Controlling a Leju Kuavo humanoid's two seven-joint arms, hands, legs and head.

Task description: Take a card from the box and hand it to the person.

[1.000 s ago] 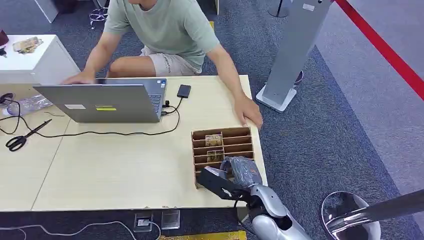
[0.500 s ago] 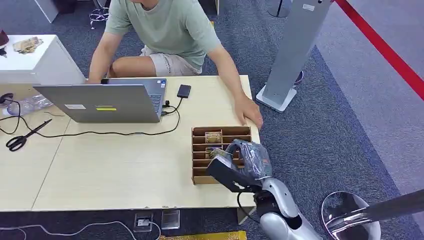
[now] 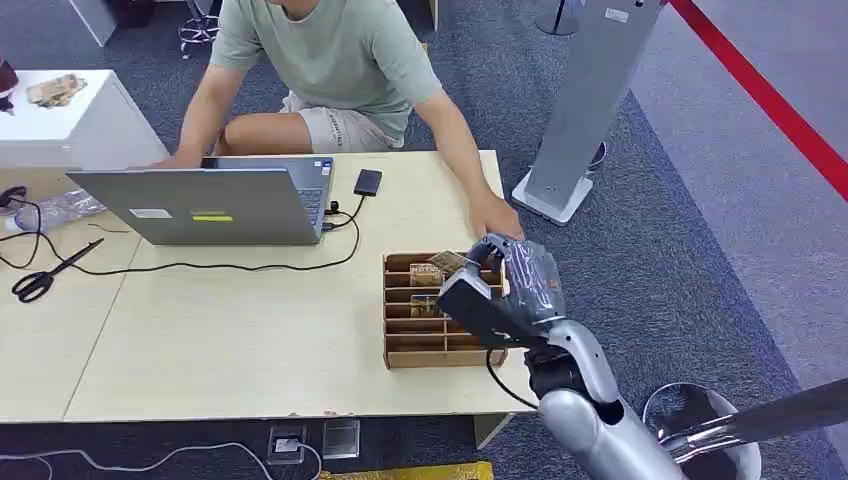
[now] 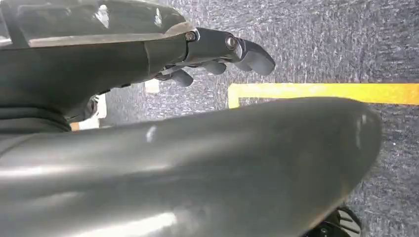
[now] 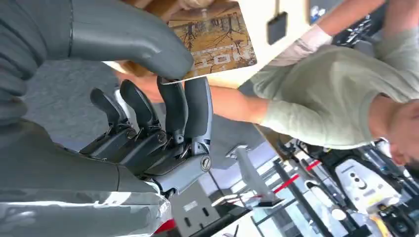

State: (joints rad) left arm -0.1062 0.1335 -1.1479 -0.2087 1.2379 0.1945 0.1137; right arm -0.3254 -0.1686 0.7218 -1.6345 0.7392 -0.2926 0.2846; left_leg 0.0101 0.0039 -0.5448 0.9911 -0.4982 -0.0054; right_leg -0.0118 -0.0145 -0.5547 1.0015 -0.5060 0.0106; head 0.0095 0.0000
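A brown slotted cardboard box (image 3: 430,338) stands near the table's right front corner, with cards (image 3: 426,272) upright in its far slots. My right hand (image 3: 505,288) hovers over the box's far right part and pinches a picture card (image 3: 449,263) between thumb and fingers. In the right wrist view the card (image 5: 217,39) sticks out past my right hand (image 5: 163,103), toward the person in a green shirt (image 5: 336,98). The person's hand (image 3: 495,215) rests on the table just beyond the box. My left hand (image 4: 222,49) hangs over the carpet, fingers loosely bent, holding nothing.
A grey laptop (image 3: 200,205), a small black plugged-in device, a black cable (image 3: 200,266) and scissors (image 3: 45,275) lie on the wooden table (image 3: 250,340). A grey pillar base (image 3: 552,195) stands to the table's right. The round shiny base of a post is near my right arm.
My right hand has risen from the box's near edge and moved toward the person's hand, lifting a card out of the box.
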